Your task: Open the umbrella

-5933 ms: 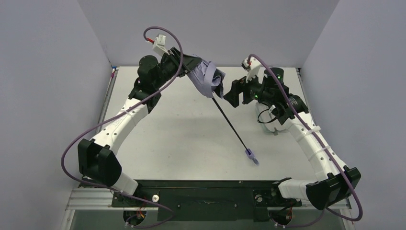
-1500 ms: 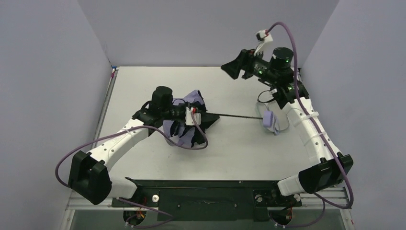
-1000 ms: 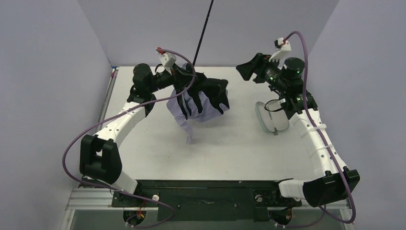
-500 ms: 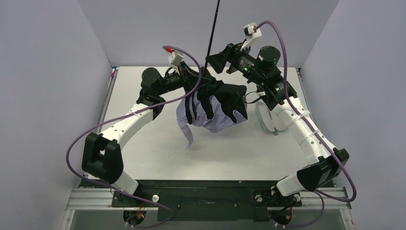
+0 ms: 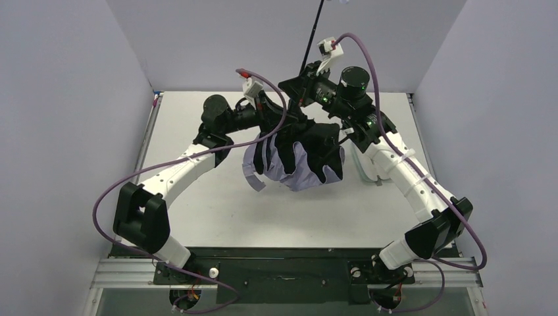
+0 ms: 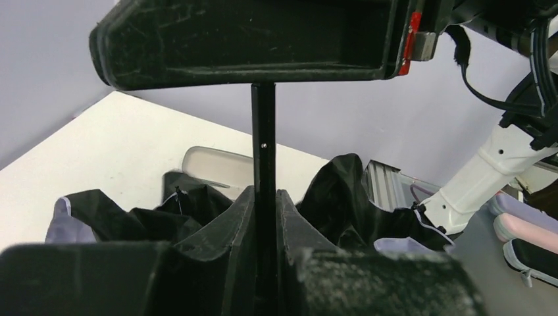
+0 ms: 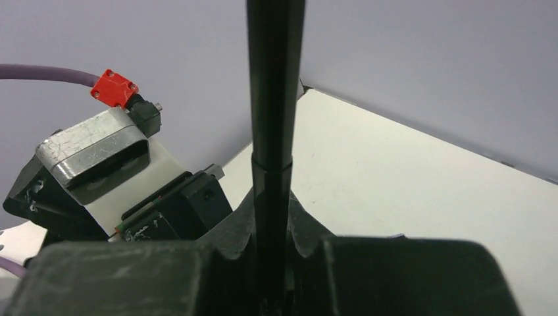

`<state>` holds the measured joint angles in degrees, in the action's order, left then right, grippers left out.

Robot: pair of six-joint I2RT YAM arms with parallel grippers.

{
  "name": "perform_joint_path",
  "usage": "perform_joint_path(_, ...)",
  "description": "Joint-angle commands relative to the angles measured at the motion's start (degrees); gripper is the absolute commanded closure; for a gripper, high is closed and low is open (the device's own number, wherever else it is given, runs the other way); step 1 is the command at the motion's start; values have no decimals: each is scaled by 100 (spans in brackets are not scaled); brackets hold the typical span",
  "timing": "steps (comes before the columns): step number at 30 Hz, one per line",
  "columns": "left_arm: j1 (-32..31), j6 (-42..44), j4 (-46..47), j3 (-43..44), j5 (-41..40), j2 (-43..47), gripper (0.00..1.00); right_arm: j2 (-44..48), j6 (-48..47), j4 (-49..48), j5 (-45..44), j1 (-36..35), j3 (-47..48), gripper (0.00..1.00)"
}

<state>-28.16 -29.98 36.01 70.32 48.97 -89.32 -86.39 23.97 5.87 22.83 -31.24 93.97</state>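
Observation:
The umbrella hangs upside down above the table, its lavender-and-black canopy drooping half folded. Its thin black shaft rises past the top edge of the top view. My left gripper is shut on the shaft just above the canopy, which the left wrist view shows with the shaft pinched between the fingers. My right gripper is shut on the same shaft a little higher. In the right wrist view the shaft stands clamped in the right gripper. The black lining bunches below.
A pale shallow container lies on the table under the right arm, also seen as a container behind the canopy. Grey walls close in the back and both sides. The left wrist's camera block with a red plug sits close to the right gripper.
My right gripper has moved in from the right and closed on the shaft above the left gripper. The umbrella and left arm have drifted slightly to the right, and the canopy hangs lower.

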Motion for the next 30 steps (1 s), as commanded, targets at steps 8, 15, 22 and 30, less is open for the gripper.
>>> perform_joint_path(8, 287, 1754, -2382, 500, -117, 505, 29, 211, -983, 69, -401, 66, 156, 100)
perform_joint_path(15, 696, 2881, -3918, 614, -614, 523, 19, 585, -1370, 86, -492, 126, -211, 100)
perform_joint_path(22, 1197, 3523, -4948, 556, -936, 605, 17, 800, -1623, 202, -482, 204, -373, 100)
perform_joint_path(30, 1455, 3388, -4052, 16, 34, 1092, 12, 788, -1808, 66, -335, 182, -409, 100)
